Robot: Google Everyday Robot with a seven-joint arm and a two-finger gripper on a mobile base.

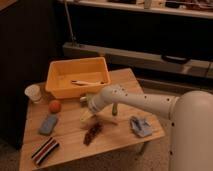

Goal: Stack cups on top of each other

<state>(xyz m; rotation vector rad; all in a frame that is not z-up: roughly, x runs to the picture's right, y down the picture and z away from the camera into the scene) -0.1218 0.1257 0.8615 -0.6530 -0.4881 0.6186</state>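
We see white cup (33, 93), round rim, upright at left edge of surface (70, 146), just beside orange bin (60, 85). Yellow-green cup (87, 118), pale and tapered, sits mid-frame, well apart from white cup. Gripper (85, 101) hangs just above yellow-green cup, jaws spread wide. We cannot tell if they touch.

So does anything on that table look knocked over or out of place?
The pale yellow-green cup seems tipped on its side, just below the pincer in front of the orange bin. The white cup stands right at the edge of the table. Nothing looks spilled.
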